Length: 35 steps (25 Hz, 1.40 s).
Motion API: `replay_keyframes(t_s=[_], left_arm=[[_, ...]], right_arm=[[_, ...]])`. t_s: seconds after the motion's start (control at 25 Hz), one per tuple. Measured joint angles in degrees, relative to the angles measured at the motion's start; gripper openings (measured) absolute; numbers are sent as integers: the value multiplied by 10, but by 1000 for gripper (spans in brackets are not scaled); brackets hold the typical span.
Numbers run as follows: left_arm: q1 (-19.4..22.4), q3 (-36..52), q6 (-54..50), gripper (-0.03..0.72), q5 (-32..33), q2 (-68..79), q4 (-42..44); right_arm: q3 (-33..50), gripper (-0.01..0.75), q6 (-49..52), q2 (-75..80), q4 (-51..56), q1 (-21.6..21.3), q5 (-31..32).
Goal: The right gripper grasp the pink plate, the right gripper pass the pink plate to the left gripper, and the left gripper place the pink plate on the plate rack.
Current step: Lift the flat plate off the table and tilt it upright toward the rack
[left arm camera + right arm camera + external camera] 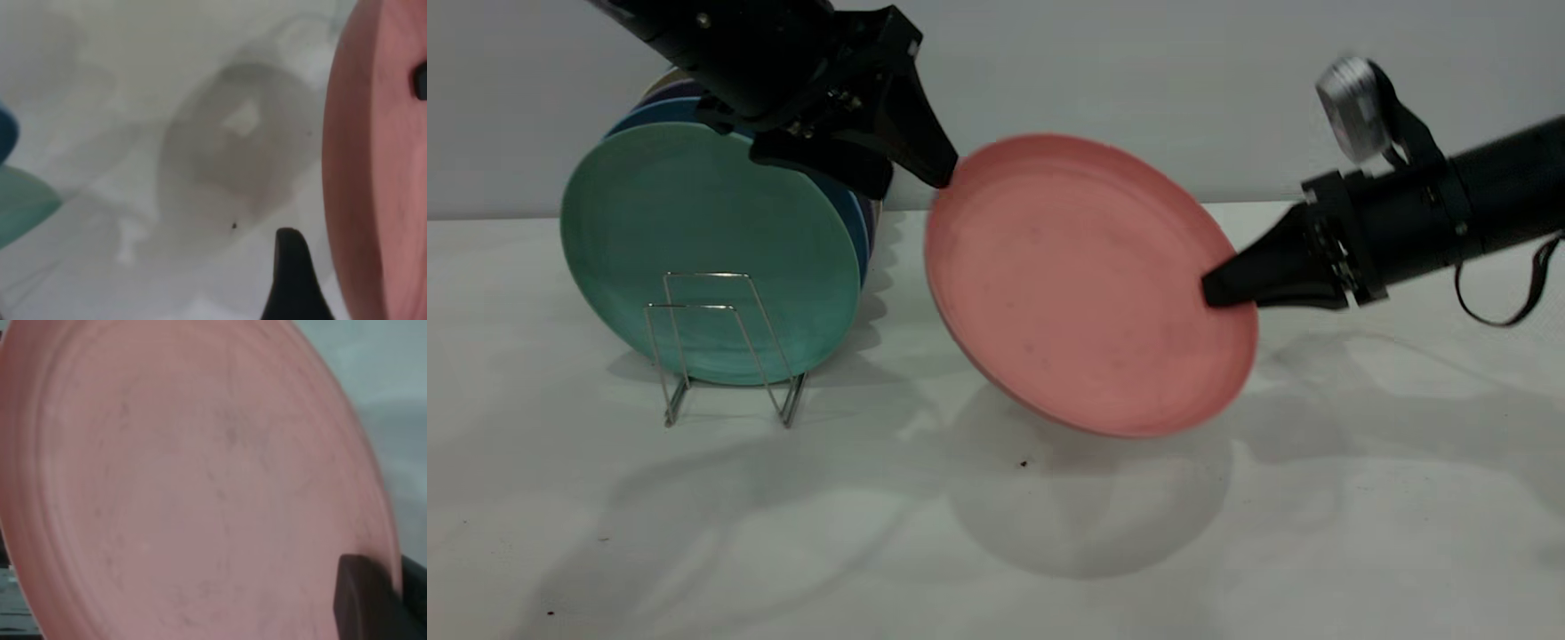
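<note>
Plain grey wall, white desk (1316, 498), pink plate (1085, 284) in the air, right gripper (1214, 289) fingers pinching its edge, left gripper (947, 173) fingers at its other edge, rack (725, 351) with green plate (703, 240).

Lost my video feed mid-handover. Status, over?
Right gripper clamped on pink plate, held off the table. Left gripper at its opposite rim, grip unconfirmed. Plate rack front slot free in front of green plate.

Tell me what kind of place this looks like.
Probably a robot test bench, not a kitchen: a bare white table, a plain wall, a plate rack holding plates, and the left gripper and right gripper at the pink plate.
</note>
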Motion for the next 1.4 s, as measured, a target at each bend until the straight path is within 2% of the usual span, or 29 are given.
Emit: replay_keyframes(t_s=[0.16, 0.28, 0.52, 0.6, 0.68, 0.76, 1.0, 1.12, 1.24, 1.4], left_arm=[[-23, -1, 4, 499, -11, 24, -23], [-30, -1, 4, 426, -17, 32, -24], [-29, -1, 4, 134, -23, 32, -24], [-28, -1, 3, 76, -34, 32, -22], [-28, -1, 4, 74, -38, 33, -21], [-28, -1, 14, 74, -38, 33, -22], [-28, -2, 68, 72, -26, 31, 32], [-28, -2, 97, 72, -23, 21, 88], [-28, -2, 147, 72, -20, -1, 147], [-24, -2, 241, 72, -12, -39, 231]], right_arm=[[0, 17, -2, -8, 2, 18, 1], [1, 17, -2, -8, 0, 21, 1], [1, 14, -2, -8, -3, 21, -1], [1, 26, -2, -8, -4, 21, 3], [1, 64, -2, -12, -5, 21, 4], [2, 135, -2, -19, -5, 20, 5], [4, 473, 21, -92, -2, -7, 5], [4, 578, 44, -156, -3, -33, 16], [4, 600, 79, -227, -26, -56, 51], [4, 552, 134, -329, -100, -68, 75]])
